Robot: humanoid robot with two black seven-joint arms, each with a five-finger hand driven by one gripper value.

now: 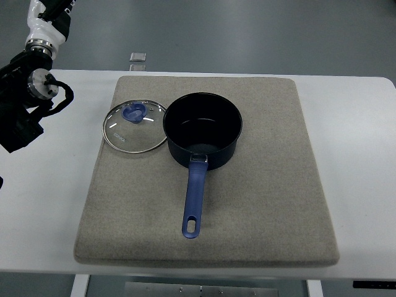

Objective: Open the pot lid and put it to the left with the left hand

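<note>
Pot lid (135,127): glass disc with metal rim and blue knob, lying flat, knob up, on the mat just left of the pot, its right edge at or tucked against the pot's wall. Already off the pot and on the left side, so the placing looks done.

Bench (43,204): white top, carries everything; a small pale object (138,57) sits at its far edge, too small to identify.

Mat (266,185): grey-beige felt pad covering most of the bench, likely there to cushion and stop pot and lid from sliding.

Left arm (28,93): black and white, enters at the upper left, well apart from the lid. Hand (15,127) is white and black, beyond the bench's far edge and partly out of view; whether its fingers are spread or curled cannot be told. It holds nothing visible.

Pot (203,129): dark blue saucepan, uncovered and empty, centred on the mat, blue handle (194,201) pointing toward the robot.

Right arm: not in view.
</note>
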